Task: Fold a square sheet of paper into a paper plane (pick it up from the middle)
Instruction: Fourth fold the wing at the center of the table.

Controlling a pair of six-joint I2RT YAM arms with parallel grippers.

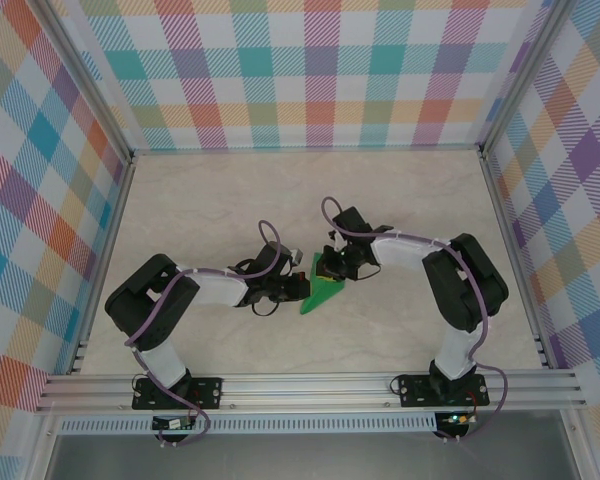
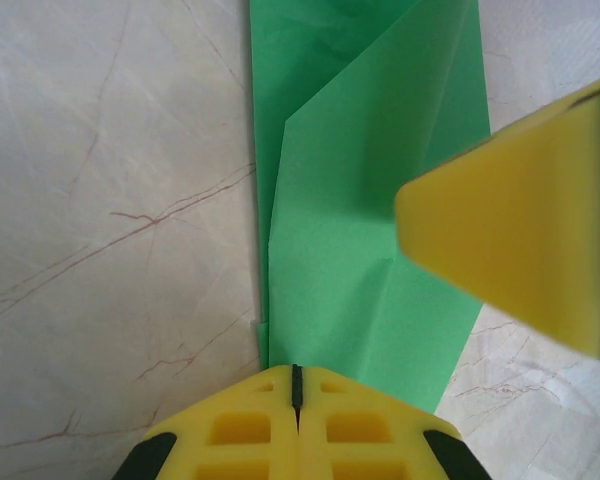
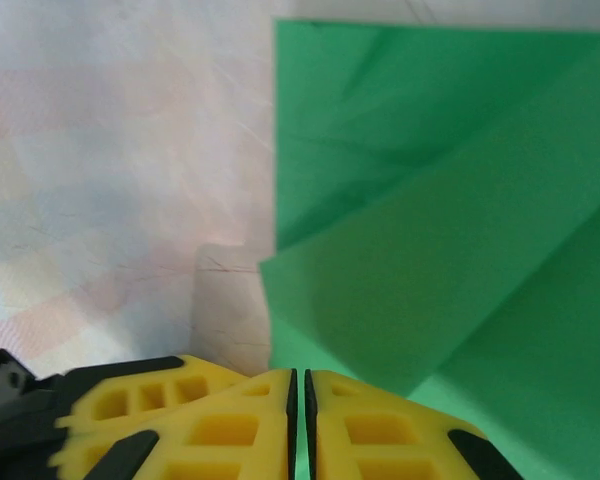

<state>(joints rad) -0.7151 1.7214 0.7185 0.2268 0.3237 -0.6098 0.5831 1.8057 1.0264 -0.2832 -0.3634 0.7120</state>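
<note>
Near the middle of the table [image 1: 230, 200], one folded green paper [image 1: 318, 295] is lying between two arms, both bending inward from the near edge. The left gripper [image 2: 297, 395] is reaching low, its jaws pressing fully together at the paper's edge. The right gripper [image 3: 300, 400] is moving just above the folded paper, jaws slightly open.
</note>
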